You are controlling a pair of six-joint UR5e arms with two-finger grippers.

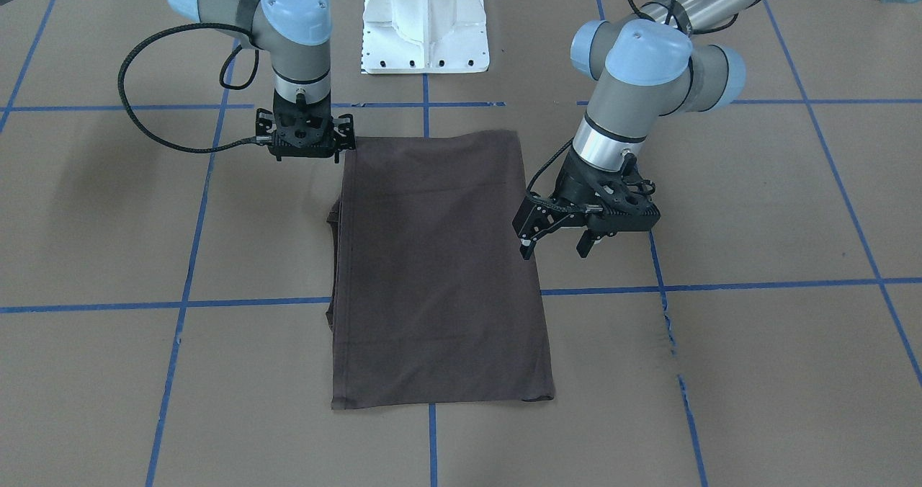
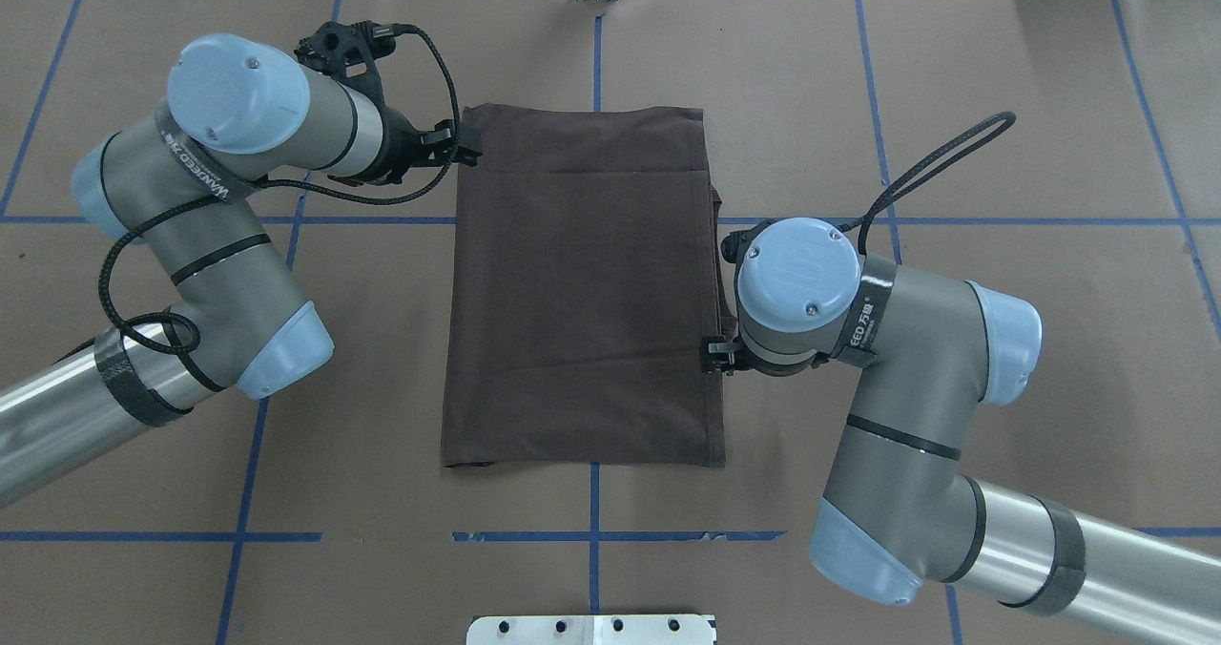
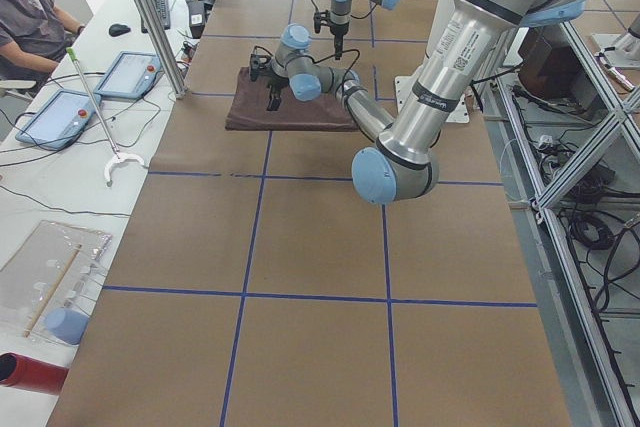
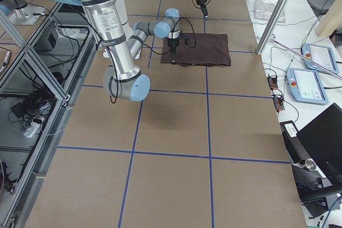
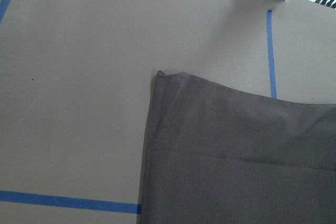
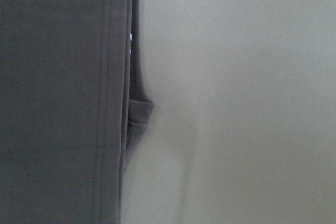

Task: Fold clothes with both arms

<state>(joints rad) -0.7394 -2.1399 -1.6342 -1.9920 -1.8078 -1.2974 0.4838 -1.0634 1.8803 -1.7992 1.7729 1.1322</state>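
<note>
The dark brown T-shirt (image 1: 439, 271) lies flat on the table, folded into a tall rectangle (image 2: 582, 292). My left gripper (image 1: 556, 246) hangs open a little above the table beside the shirt's edge, close to its far left corner (image 2: 463, 144), and holds nothing. The left wrist view shows that corner (image 5: 163, 77). My right gripper (image 1: 307, 157) points straight down at the shirt's near right edge, its fingertips apart and nothing between them. From overhead it is mostly hidden under the wrist (image 2: 717, 354). A hem and a bit of sleeve (image 6: 137, 111) fill the right wrist view.
The white metal base (image 1: 425, 33) stands behind the shirt at the robot's side. Blue tape lines (image 2: 591, 535) grid the brown table. A side bench with tablets (image 3: 60, 112) and a seated person (image 3: 30, 17) runs along the far side.
</note>
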